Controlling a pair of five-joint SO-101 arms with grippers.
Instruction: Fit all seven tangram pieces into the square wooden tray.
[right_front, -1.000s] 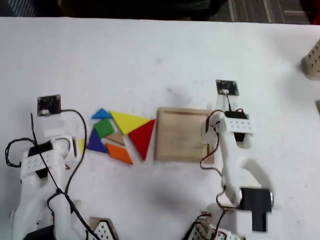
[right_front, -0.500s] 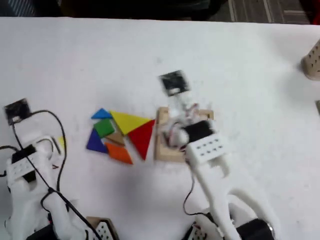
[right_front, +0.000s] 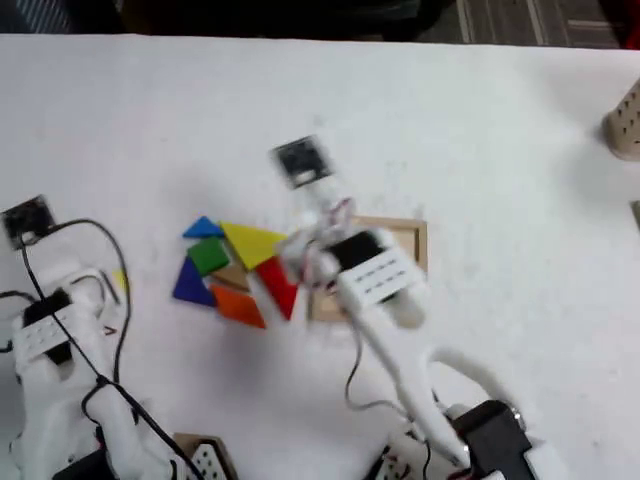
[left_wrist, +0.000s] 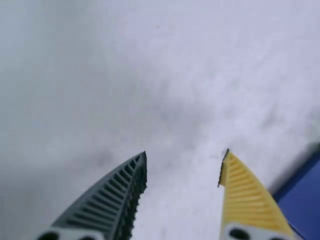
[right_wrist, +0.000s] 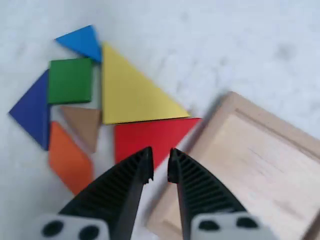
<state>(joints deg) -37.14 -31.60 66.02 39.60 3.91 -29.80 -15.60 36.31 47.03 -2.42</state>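
Tangram pieces (right_front: 235, 272) beside tray (right_front: 420, 240), R gripper (right_wrist: 159, 163) over red triangle (right_wrist: 145, 132).

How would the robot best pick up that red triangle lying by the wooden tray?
Likely from above, pinching the red triangle across its long side and one short side near the corner pointing away from the yellow triangle. It lies flat, the other short edge against the yellow one, leaving only those sides free.
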